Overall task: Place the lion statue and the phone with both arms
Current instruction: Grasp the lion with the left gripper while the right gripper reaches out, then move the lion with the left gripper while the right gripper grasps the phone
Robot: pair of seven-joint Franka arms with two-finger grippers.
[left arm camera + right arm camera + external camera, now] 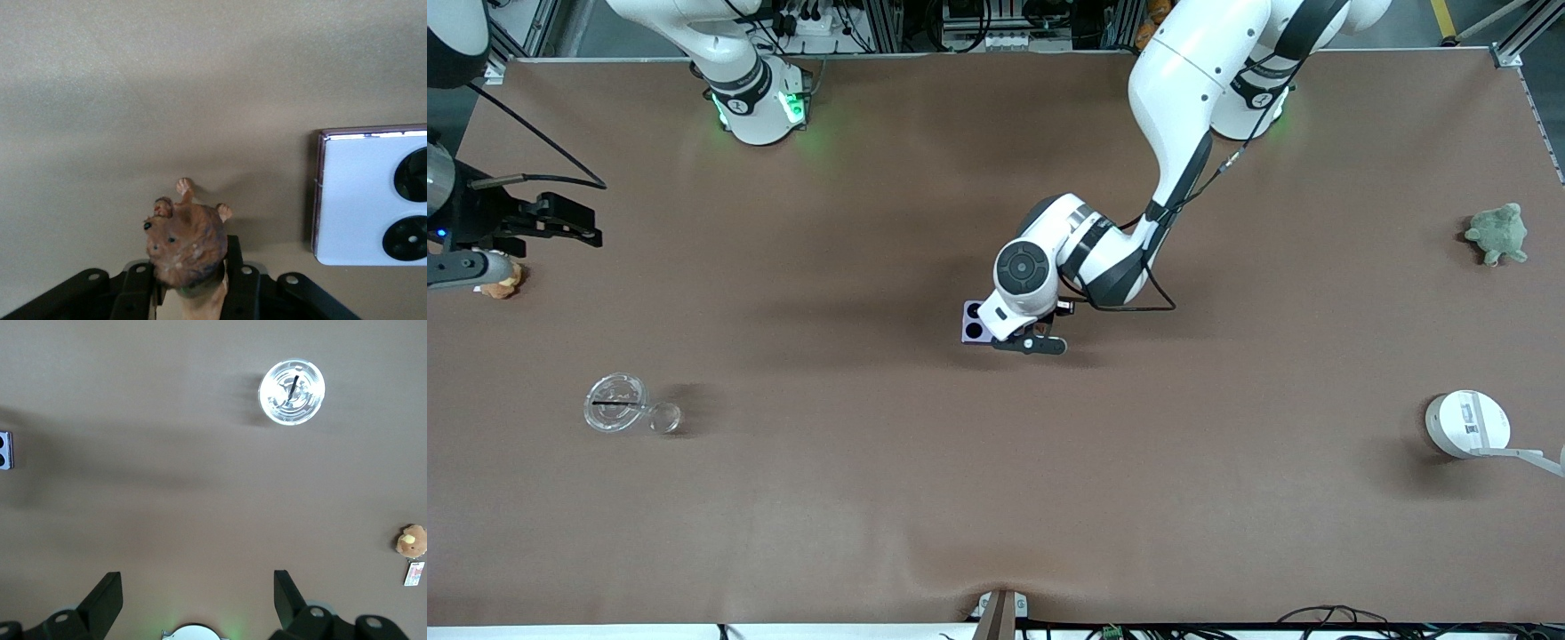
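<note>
The left end effector (pixel 190 290) is sitting low at the middle of the tabletop (pixel 871 498), its fingers clamping the lion statue (pixel 185 243) just beside the phone (pixel 370 197). The right end effector (pixel 198 600) is waiting with fingers spread wide, gripping nothing, above the tabletop's edge at the right arm's end.

The lion (pixel 183 247) is hidden by the left gripper (body unseen); the phone (pixel 971 324) is half covered by the left wrist.

Robotics lab — framed test table (pixel 871 498)
</note>
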